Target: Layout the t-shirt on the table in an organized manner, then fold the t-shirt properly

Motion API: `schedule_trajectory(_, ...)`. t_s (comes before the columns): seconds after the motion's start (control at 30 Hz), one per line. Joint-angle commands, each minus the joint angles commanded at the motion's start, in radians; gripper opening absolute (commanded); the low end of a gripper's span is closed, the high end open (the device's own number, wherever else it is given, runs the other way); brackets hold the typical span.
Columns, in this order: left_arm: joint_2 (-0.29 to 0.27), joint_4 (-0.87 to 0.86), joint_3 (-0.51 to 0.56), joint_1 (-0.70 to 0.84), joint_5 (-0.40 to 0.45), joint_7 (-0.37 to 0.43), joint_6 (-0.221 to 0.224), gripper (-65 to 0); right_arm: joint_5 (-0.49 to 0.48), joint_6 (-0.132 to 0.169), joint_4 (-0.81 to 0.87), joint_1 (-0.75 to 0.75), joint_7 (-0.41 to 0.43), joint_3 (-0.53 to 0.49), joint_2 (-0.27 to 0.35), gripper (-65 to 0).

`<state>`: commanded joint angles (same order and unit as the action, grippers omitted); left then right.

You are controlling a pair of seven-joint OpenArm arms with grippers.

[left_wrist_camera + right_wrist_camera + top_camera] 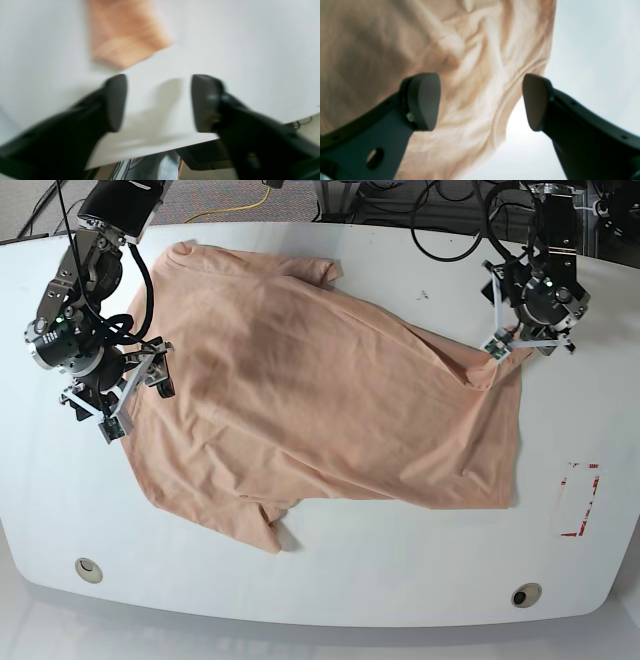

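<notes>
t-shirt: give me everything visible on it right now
The t-shirt is peach-pink, soft cotton-like fabric, spread mostly flat on the white table, skewed diagonally and wrinkled, with ridges near its upper right corner. One short sleeve points to the table's far edge, the other toward the near edge. No print shows. The right gripper hangs open over its stitched edge; the left gripper is open over bare table beside one corner. Neither visibly grips it.

No readable text, brand or number anywhere

The only sign is a red tape rectangle outline [580, 500], unlettered, on the glossy white tabletop [400, 560] near its right edge; the peach cotton t-shirt [320, 410] shows no legible print.
</notes>
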<state>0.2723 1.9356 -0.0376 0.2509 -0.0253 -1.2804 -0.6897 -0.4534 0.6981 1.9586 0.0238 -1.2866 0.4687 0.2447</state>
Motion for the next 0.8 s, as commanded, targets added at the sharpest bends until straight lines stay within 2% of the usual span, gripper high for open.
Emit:
schedule_trajectory(0.2, -0.020, 0.043, 0.035, 0.000, 0.000, 0.021, 0.000, -23.1, 0.002, 0.000, -0.005, 0.000, 0.000, 0.000, -0.003, -16.0)
schedule_trajectory(0.47, -0.035, 0.058, 0.025, -0.026, 0.000, 0.124, 0.002, -30.0, 0.000, 0.000, -0.041, 0.011, 0.000, 0.000, -0.003, -16.0)
schedule_trajectory(0.53, -0.035, 0.058, -0.005, -0.031, 0.000, 0.172, 0.002, -33.1, 0.002, 0.000, -0.041, 0.011, 0.000, 0.000, -0.003, -16.0)
schedule_trajectory(0.63, -0.037, 0.058, -0.048, -0.032, 0.000, 0.227, 0.003, -33.1, 0.002, 0.000, -0.041, 0.012, 0.000, 0.000, -0.003, -16.0)
schedule_trajectory(0.8, -0.035, 0.057, -0.086, -0.034, 0.000, 0.334, 0.092, -31.8, 0.002, 0.000, -0.041, 0.014, 0.000, 0.000, -0.003, -16.0)
